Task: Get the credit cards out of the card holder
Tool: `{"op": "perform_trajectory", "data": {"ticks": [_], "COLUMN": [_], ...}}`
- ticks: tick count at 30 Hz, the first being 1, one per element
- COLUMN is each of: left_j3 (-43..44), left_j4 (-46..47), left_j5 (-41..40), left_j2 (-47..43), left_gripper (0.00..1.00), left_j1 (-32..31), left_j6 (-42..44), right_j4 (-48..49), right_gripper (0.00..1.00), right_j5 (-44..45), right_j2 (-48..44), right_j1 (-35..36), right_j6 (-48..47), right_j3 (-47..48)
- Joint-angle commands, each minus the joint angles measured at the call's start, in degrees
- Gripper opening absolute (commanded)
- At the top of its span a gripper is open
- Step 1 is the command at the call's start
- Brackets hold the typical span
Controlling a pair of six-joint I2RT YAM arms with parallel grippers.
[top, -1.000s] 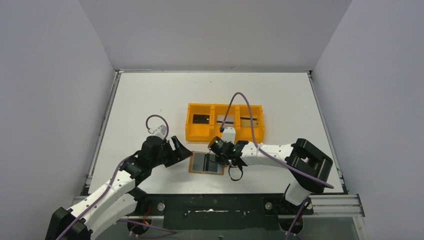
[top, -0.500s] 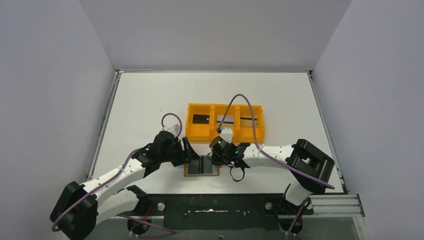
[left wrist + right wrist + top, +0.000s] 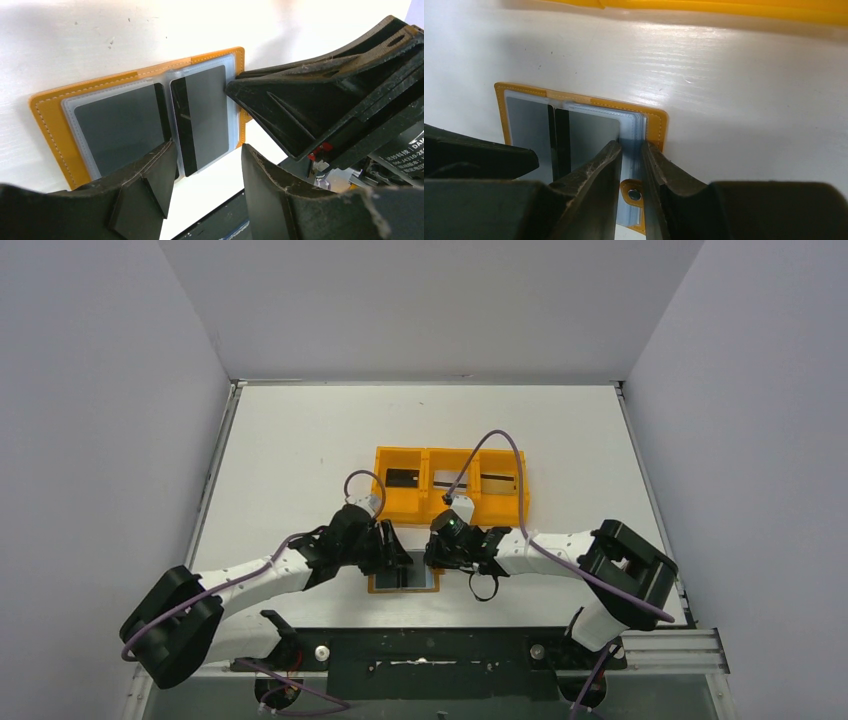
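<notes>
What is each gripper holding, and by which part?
Right gripper pinches the card holder by its clear sleeves at the snap-tab edge; left gripper open, holding nothing.

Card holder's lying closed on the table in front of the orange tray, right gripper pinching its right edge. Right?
Not closed. The card holder lies open flat, credit cards showing in its sleeves; the left wrist view shows it. The rest holds: in front of the orange tray, right gripper pinching its right edge.
</notes>
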Motion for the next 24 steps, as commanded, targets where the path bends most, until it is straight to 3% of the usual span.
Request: {"op": "perform_trajectory", "data": {"ticks": [1,8,24], "left_j3": [0.15,-1.83,-5.41], "left_j4": [3.26,5.27,5.91], "left_j5": [-1.77,-0.82,-3.50], "left_j2": [1.42,5.51,4.72], "left_gripper": [0.49,0.43,0.31], "left_j1": [-0.23,-0.89,-1.11], "left_j6": [0.06,-0.70,-2.85], "right_j4": [1.31,1.11,0.56], "right_gripper": [0.23,0.19,0.14], "right_j5": [-0.36,-0.79,-1.59], "right_j2": [0.20,1.47,2.55], "right_j1": [-0.31,-0.41,-0.84], "right_j6": [1.22,1.86,2.75], "right_j3": [-1.04,-0.76,-0.69]}}
